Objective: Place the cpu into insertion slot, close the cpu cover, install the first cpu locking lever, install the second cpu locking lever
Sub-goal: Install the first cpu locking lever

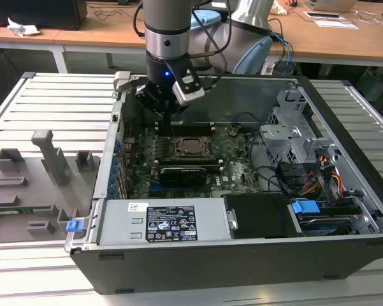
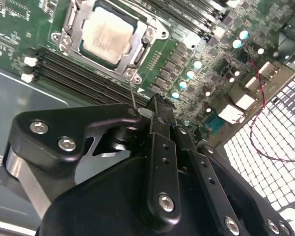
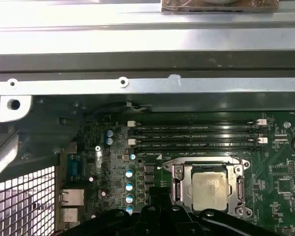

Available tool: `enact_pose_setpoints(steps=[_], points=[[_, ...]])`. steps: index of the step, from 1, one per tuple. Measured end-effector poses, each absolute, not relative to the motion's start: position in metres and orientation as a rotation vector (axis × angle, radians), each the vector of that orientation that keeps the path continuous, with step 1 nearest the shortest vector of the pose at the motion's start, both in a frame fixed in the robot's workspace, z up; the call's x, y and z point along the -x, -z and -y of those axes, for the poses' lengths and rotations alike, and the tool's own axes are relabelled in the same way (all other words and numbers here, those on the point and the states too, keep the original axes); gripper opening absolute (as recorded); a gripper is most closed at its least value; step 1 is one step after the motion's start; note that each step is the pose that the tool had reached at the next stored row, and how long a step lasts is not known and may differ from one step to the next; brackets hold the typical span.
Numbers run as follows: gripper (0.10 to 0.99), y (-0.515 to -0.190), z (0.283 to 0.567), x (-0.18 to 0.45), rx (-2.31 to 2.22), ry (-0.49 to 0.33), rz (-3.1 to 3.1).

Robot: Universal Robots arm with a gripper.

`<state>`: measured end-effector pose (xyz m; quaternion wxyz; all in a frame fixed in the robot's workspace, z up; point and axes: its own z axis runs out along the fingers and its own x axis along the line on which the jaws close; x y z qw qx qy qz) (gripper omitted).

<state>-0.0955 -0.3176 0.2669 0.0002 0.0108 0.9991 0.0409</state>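
One thin lever between cpu cover and end effector, second wrist view.

The counter has a top of pale silver metal slats with dark grooves between them. An open black computer case lies flat on it, taking up the middle and the exterior view's right, one long side wall toward the camera. Just beside the case, at the exterior view's left, a flat grey tray rests on the slats and carries several grey upright blocks; a small blue clip sits at its corner nearest the case
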Motion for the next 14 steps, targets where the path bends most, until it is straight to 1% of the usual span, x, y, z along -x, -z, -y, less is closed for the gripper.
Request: enact_pose_setpoints(steps=[3, 14], points=[[0.106, -0.265, 0.316, 0.103, -0.034, -0.128, -3.139], [0.106, -0.259, 0.295, 0.103, -0.034, -0.128, -3.139]])
